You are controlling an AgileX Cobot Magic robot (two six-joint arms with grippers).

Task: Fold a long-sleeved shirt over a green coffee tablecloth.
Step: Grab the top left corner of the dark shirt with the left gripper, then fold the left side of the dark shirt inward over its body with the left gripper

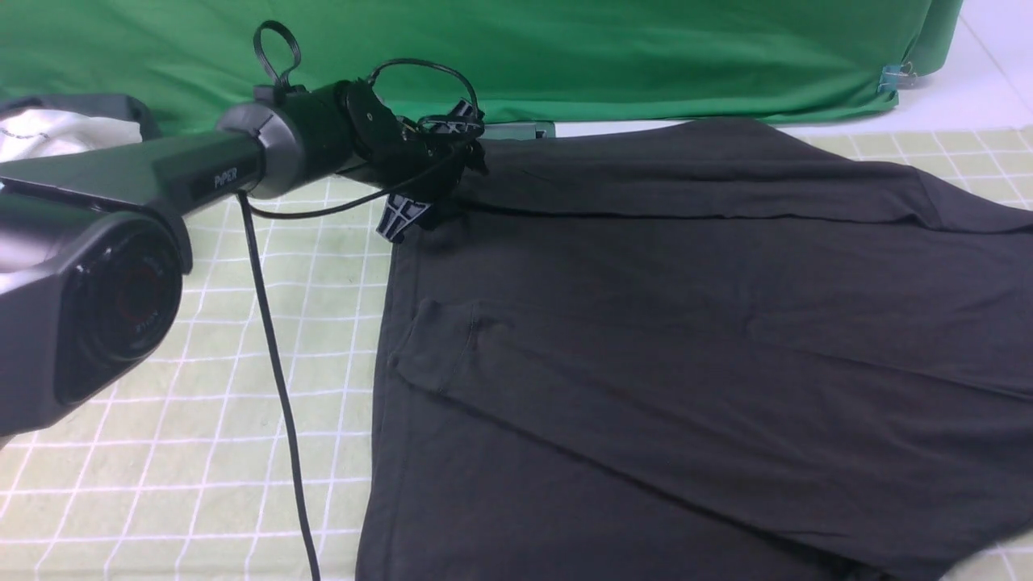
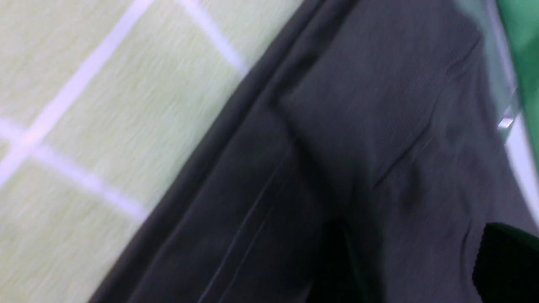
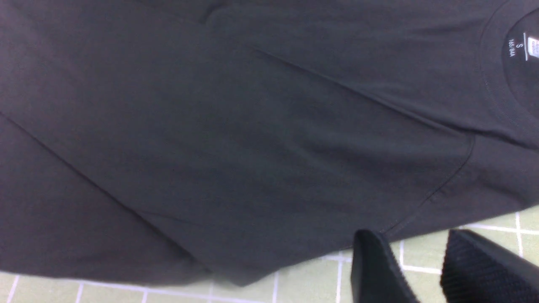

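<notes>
1. The long-sleeved shirt point(image 1: 686, 323) lay spread flat on the green coffee tablecloth point(image 1: 242, 363), filling the centre and right of the front view. One sleeve point(image 1: 613, 411) was already laid slantwise across the body, with its cuff near the shirt's left edge.
2. The left claw point(image 1: 432, 181) stood in the upper middle-left of the frame, right at the shirt's far left corner. Its jaws looked spread apart, straddling the fabric there and not closed on it. Its wrist view was blurred, so I could not tell how much cloth sat between them.
3. The right claw point(image 3: 412, 240) did not show from the front. Its own camera showed two parted fingers with nothing between them. They were over bare tablecloth just beside the shirt's edge, close to the shoulder seam, and the collar's size label point(image 3: 516, 46) was in view beyond.
4. The step in hand seemed to be taking hold of the shirt for the next fold. To do it well, I judged, the left claw should come low enough to pinch every layer at that corner. It should not catch the tablecloth underneath.
5. The right claw would want a matching grip on the shirt, so the crease runs straight.
6. A low, even lift by both arms would keep the folded sleeve from sliding off. The left arm's cable point(image 1: 274, 363) trailed over the tablecloth near the shirt's left edge and could drag on it.
</notes>
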